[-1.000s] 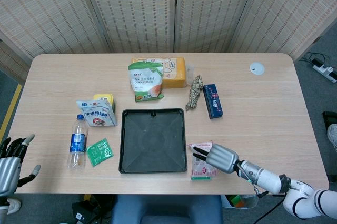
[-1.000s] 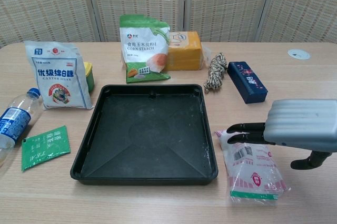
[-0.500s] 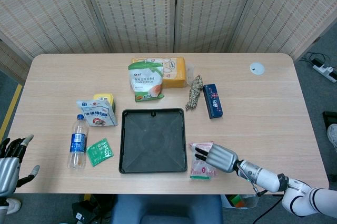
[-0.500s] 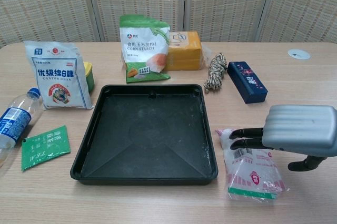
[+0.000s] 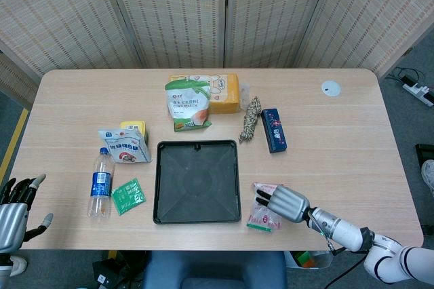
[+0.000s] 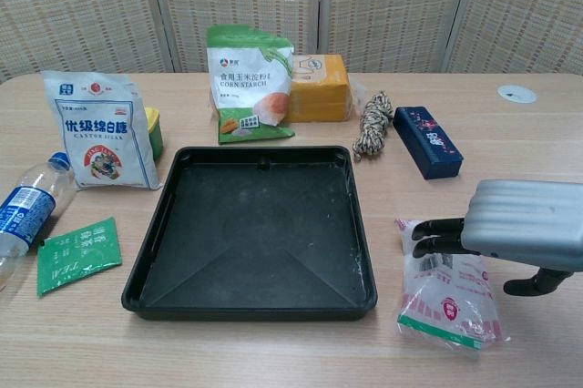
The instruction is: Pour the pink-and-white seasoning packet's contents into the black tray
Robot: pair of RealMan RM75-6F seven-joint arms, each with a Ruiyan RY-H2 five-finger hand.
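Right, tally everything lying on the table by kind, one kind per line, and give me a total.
Bags and packets: 4 (corn starch bag, sugar bag, green packet, pink-and-white seasoning packet)
Boxes: 3 (orange box, blue box, yellow-lidded box)
Bottles: 1 (water bottle)
Trays: 1 (black tray)
Rope bundles: 1
White discs: 1
Total: 11

The green-and-white pouch (image 6: 248,81) standing near the far edge of the tabletop (image 6: 510,128) reads "CORN STARCH" beneath a line of Chinese characters, the same words being legible as "CORN STARCH" in the head view. The white bag (image 6: 99,129) toward the left edge carries large blue Chinese characters, "优级绵白糖", with a smaller Latin line beneath that appears to read "CASTOR SUGAR". Print on the remaining packets, bottle and box is too small to read.
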